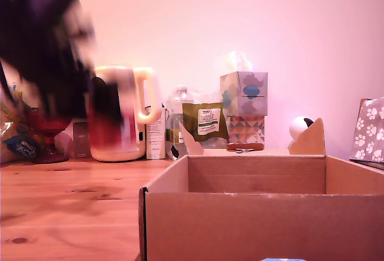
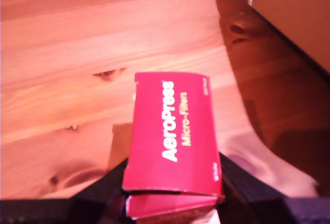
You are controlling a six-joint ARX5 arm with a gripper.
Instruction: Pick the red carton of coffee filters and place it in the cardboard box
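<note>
Showing clearly in the wrist view only: the red carton of coffee filters (image 2: 174,139), white "AeroPress" and yellow "Micro-Filters" lettering legible on its broad face, near end flap slightly sprung. Held off the table, judging by the shadow cast on the wood beyond it. Flanked on both sides by the black fingers (image 2: 103,193) of the gripper (image 2: 172,203), closed against the carton's sides and gripping it; contact points themselves at the frame edge and only partly visible. Beneath, a wooden table (image 2: 77,54) with knots and grain, bare around the carton. In the upper corner of the wrist view, a wall and dark edge of the cardboard box (image 2: 294,13), apart from the carton, with dark shadow between. In the exterior view, the same cardboard box (image 1: 264,225) filling the foreground, flaps upright, dark taped corner at its near left edge, interior walls visible, floor hidden. Arm a dark motion-blurred mass (image 1: 42,45) at the exterior view's upper left, above the table; carton a red blur in front of the kettle. Behind the blur, a white kettle (image 1: 123,114) partly covered by the red carton, and a red goblet (image 1: 48,138) to its left. Further to the exterior view's right: a green packet (image 1: 207,121), a patterned tissue box (image 1: 244,93) stacked on another patterned box (image 1: 245,130), and a paw-print item (image 1: 369,129) at the edge.
</note>
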